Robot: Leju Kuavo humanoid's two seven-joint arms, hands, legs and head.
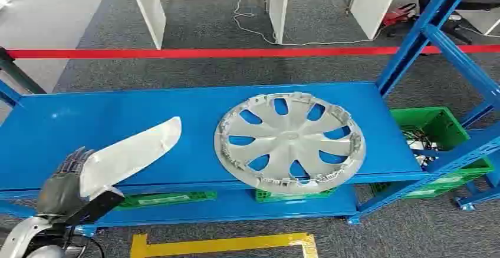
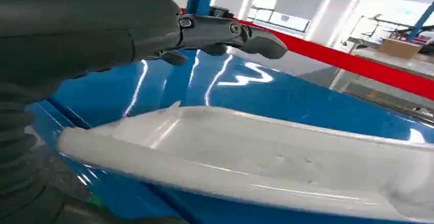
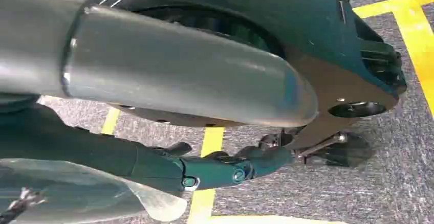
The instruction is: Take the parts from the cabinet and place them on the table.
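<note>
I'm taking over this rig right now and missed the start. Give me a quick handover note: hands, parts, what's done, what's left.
Left hand: is open around one end of the long white trim piece, which juts out over the blue shelf.
Right hand: hangs by the robot's side over the carpet; its fingers look empty, but whether they are spread or curled cannot be told.
Hubcap: lies flat on the shelf, untouched, its front edge past the shelf lip.
Done: nothing grasped yet.
Left: grasp and carry the trim piece to the table, then take the hubcap over. A table is in sight from here.
</note>
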